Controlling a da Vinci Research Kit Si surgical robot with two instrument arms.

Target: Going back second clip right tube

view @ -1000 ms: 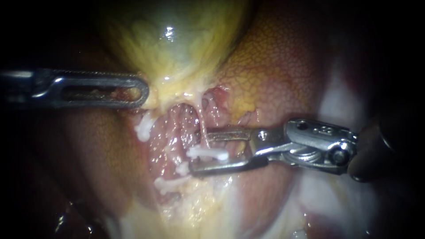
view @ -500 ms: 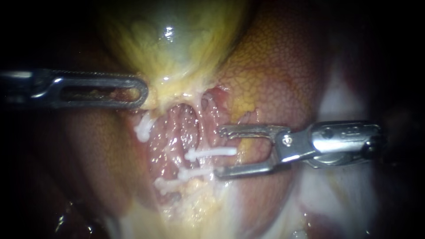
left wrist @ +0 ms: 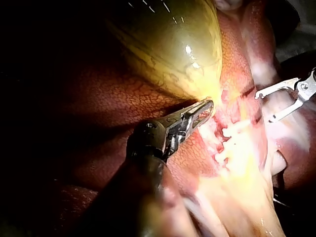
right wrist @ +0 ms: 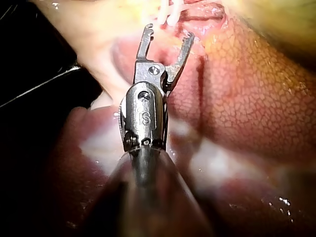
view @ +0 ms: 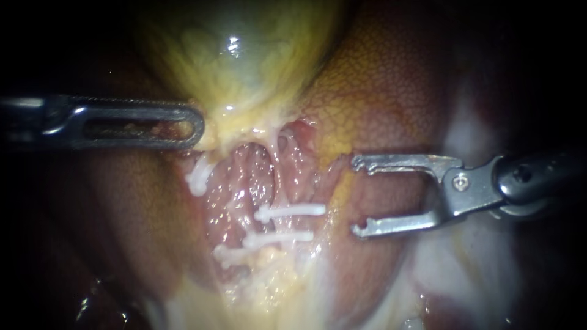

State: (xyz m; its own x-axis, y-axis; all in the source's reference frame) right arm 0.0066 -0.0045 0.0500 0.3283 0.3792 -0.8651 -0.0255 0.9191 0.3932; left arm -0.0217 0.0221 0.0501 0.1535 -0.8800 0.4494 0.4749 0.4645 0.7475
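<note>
Endoscope | R instr (view: 356, 197) jaws apart nr clips (view: 290, 211) | L instr (view: 199, 127) grips gallbladder (view: 244, 49)

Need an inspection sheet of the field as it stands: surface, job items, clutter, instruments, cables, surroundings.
Surface: wet, mottled liver, with the gallbladder above a raw, opened patch.
Job's things: upper clip, middle clip and lowest clip, all white, stacked across the raw patch; lone clip just under the left instrument's tip. The tube under them is hard to make out.
Clutter: nothing seen.
Instruments: left instrument, jaws shut on the gallbladder's lower edge; right instrument, jaws open and empty, beside the clips and touching none.
Cables: nothing seen.
Surroundings: dark beyond the tissue; nothing seen.
</note>
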